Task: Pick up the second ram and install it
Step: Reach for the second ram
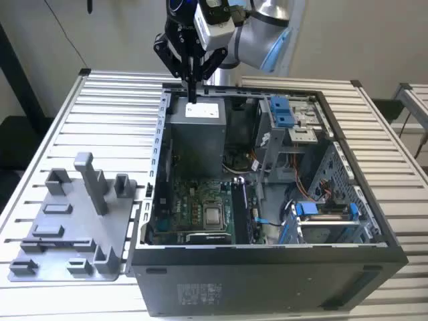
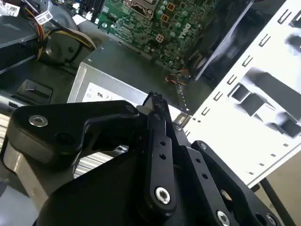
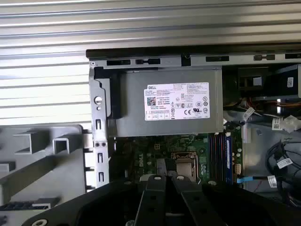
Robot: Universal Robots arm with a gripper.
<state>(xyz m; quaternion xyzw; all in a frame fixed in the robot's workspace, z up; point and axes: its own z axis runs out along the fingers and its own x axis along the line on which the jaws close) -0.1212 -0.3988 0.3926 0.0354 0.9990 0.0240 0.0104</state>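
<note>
My gripper (image 1: 192, 90) hangs above the back edge of the open computer case (image 1: 374, 227), over the grey power supply (image 1: 200, 110). Its fingers (image 2: 157, 113) are pressed together with nothing between them. The green motherboard (image 1: 200, 207) lies in the case bottom, with its long black slots (image 3: 218, 153) beside the processor socket (image 3: 183, 165). A thin dark strip (image 3: 28, 205) lies flat in the grey tray (image 1: 67, 227) at the exterior view's left. It looks like the second ram, and my gripper is well away from it.
The case stands on a slatted metal table (image 1: 100, 100). Blue drive brackets (image 1: 284, 110) and cables (image 1: 307, 194) fill the case at the exterior view's right. Upright posts (image 1: 90, 180) rise from the tray.
</note>
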